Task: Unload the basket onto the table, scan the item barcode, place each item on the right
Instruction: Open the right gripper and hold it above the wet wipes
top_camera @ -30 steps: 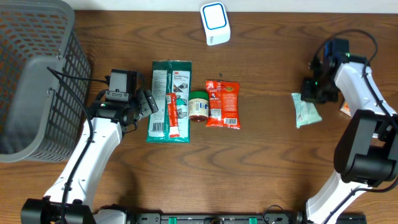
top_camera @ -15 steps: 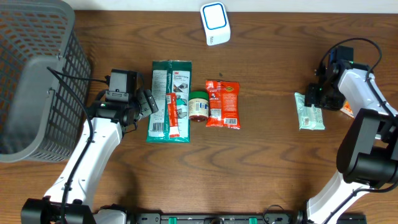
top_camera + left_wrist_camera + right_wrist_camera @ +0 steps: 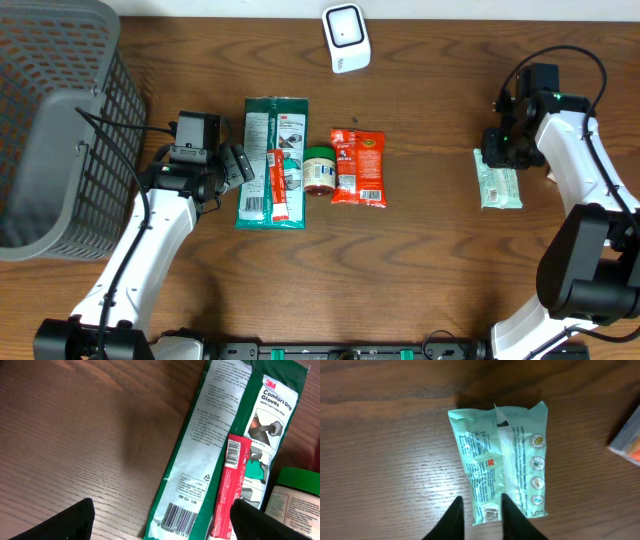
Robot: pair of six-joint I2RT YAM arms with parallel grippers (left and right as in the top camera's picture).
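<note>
Two fingertips of the right gripper [image 3: 481, 505] stand a narrow gap apart, held above the mint-green wipes packet [image 3: 500, 455]. They neither pinch it nor bracket it. The packet lies flat on the wooden table [image 3: 430, 250], printed side up, well to the right of the white scanner [image 3: 346, 38] and nearer the robot. An orange-edged item [image 3: 626, 440] sits just beside the packet on the side away from the scanner, mostly cut off. The left gripper [image 3: 162, 502] has its fingers wide apart with nothing between them, well above bare table, left of the scanner and nearer the robot. Just beside it is the green glove pack [image 3: 210, 445], back panel and barcode facing up. A red stick sachet [image 3: 232, 485] lies on top of the pack, barcode end up. A green-lidded jar [image 3: 295, 495] is just beside the pack on the scanner's side, and a red snack pouch [image 3: 358, 168] is next to it, almost straight in front of the scanner. A grey mesh basket [image 3: 50, 120] sits far left of the scanner.
</note>
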